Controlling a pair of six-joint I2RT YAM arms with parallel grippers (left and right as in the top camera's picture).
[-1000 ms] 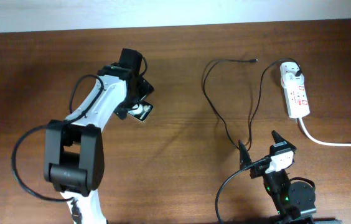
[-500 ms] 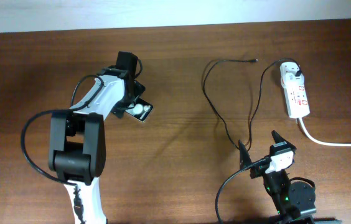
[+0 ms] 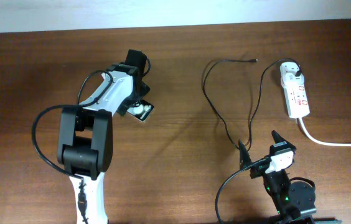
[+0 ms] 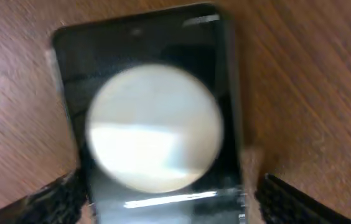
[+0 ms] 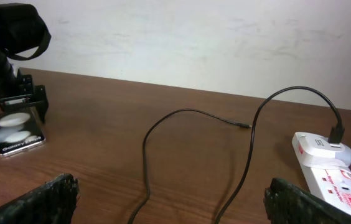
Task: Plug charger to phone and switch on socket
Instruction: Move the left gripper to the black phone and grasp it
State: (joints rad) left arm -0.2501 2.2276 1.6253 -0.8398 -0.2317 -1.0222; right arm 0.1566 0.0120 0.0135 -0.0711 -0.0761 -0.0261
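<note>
- One phone [image 3: 143, 112] was straddled by the left gripper [image 4: 163, 202], jaws spread, nothing clamped.
- One charger [image 3: 203, 81] and one socket [image 3: 297, 96] were seen; the right gripper [image 5: 175, 199] was held wide, empty.

A dark brown, wood-grained counter [image 3: 163, 186] is filling nearly all of the overhead view, and a pale, faintly scuffed wall [image 5: 194, 37] is rising behind its far edge.

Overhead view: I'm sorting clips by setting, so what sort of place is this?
Probably an indoor lab or workshop bench: a dark brown wooden tabletop set against a plain off-white wall, carrying a white elongated power strip, a thin black charging cable and a small flat black phone.
</note>
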